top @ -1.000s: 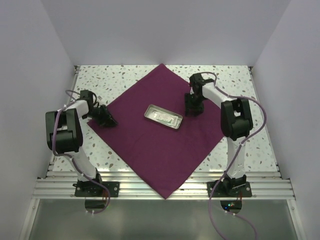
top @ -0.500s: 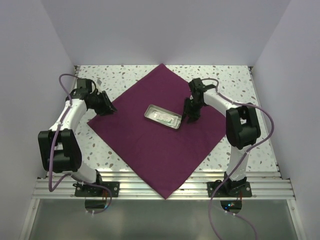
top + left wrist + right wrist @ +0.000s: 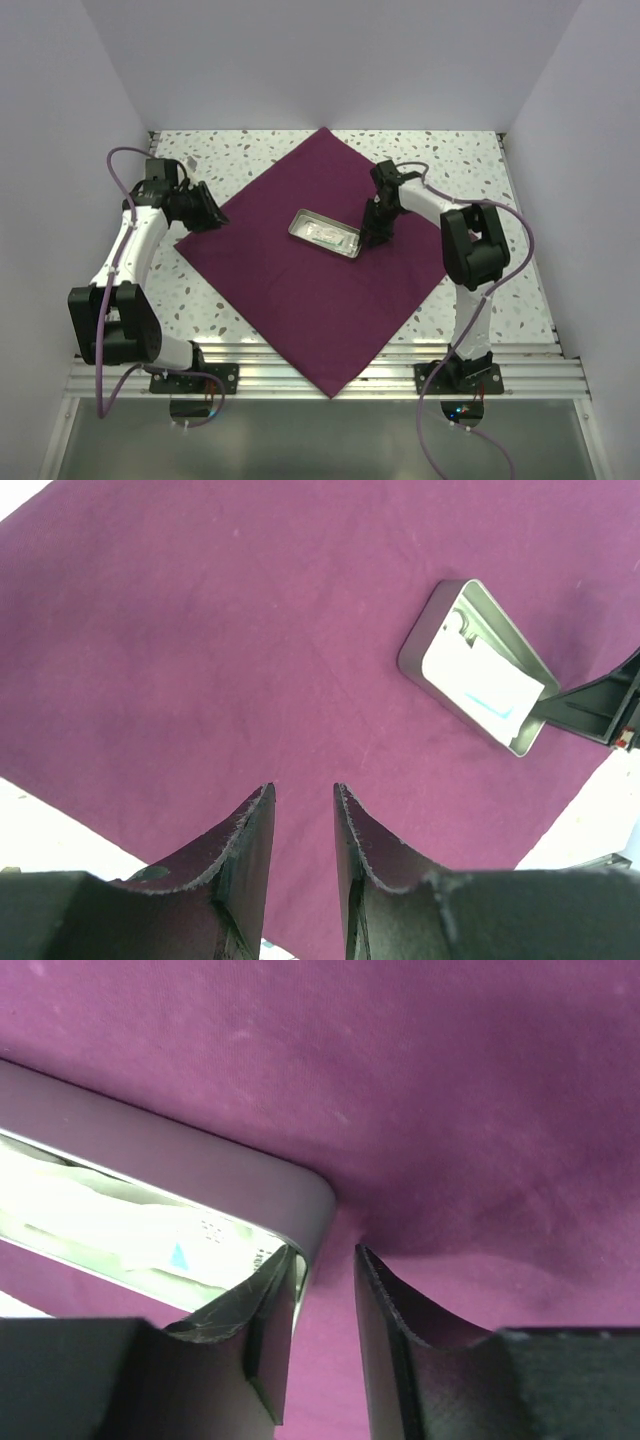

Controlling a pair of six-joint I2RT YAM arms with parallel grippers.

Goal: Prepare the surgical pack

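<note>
Top view: steel tray [image 3: 325, 235] contents too small to tell, just pale bits. Right wrist view: tray runs off the left edge, its inside washed out; white packet [image 3: 120, 1225] has an unreadable blue mark; right pincer [image 3: 325, 1265] near finger hides the tray's corner rim. Left wrist view: purple cloth [image 3: 250, 630] cropped at the top; left pincer [image 3: 303, 792] base cut off at the bottom; right pincer cut off at the right edge.

Soft, even light from overhead left the top view bright with only faint shadows beside the arms [image 3: 135, 250], while in the right wrist view the inside of the steel tray [image 3: 180, 1160] glared white and the near fingers [image 3: 400, 1332] were blurred.
</note>
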